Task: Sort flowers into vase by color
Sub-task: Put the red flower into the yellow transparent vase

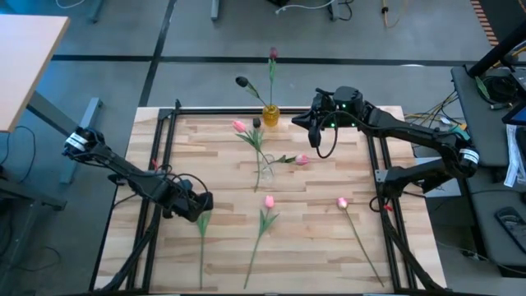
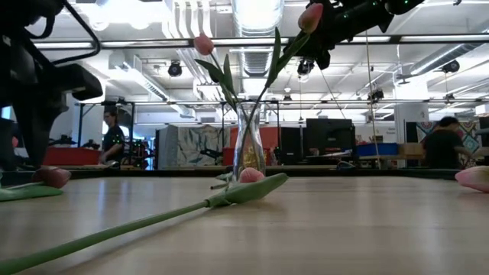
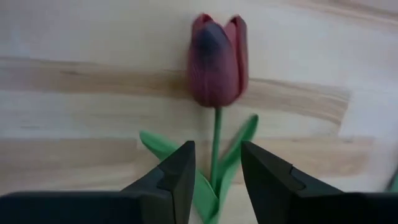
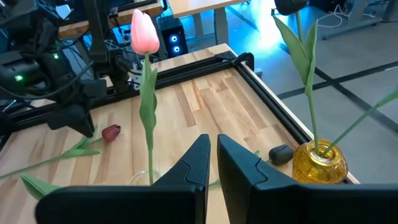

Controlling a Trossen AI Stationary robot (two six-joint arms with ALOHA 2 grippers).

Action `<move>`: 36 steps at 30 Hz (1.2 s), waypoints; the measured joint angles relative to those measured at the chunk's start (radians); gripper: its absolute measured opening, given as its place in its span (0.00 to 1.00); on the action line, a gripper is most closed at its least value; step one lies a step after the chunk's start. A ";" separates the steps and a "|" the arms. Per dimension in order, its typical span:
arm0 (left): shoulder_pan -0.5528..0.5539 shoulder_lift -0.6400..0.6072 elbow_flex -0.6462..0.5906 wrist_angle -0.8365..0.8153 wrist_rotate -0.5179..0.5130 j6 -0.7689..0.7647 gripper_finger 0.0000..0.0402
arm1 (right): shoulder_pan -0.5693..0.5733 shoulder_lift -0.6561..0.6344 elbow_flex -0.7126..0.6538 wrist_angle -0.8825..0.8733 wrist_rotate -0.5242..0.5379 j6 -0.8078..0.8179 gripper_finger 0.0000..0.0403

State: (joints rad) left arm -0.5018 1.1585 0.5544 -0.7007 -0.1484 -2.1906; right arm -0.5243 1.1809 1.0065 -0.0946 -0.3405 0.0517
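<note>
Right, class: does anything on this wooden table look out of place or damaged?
A small dark rounded lump lies beside the yellow glass vase, green stem showing: the head of a whole tulip.

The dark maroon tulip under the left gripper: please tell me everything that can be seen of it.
The dark maroon tulip is an artificial flower with a closed, deep red head, a thin green stem and long green leaves that look like plastic or fabric. It lies flat on the light wooden table near the table's front left, with its stem pointing toward the front edge. The left gripper is low over it, its dark fingers open on either side of the stem just below the head. Whether the fingers touch the leaves cannot be told.
</note>
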 joint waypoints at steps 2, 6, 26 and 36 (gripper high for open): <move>0.000 0.001 -0.012 0.017 -0.010 0.000 0.29 | 0.000 0.000 0.000 0.003 0.000 0.000 0.06; 0.002 0.002 -0.027 0.038 -0.025 0.000 0.28 | 0.000 0.000 0.000 0.003 0.000 0.000 0.06; 0.002 0.002 -0.139 0.204 -0.046 0.017 0.14 | 0.000 0.001 0.000 0.003 0.027 0.000 0.06; 0.003 -0.060 -0.102 0.204 -0.256 0.058 0.01 | 0.000 0.000 0.000 0.008 0.027 0.027 0.06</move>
State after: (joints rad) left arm -0.4988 1.0984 0.4520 -0.4966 -0.4046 -2.1327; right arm -0.5243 1.1810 1.0061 -0.0868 -0.3130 0.0788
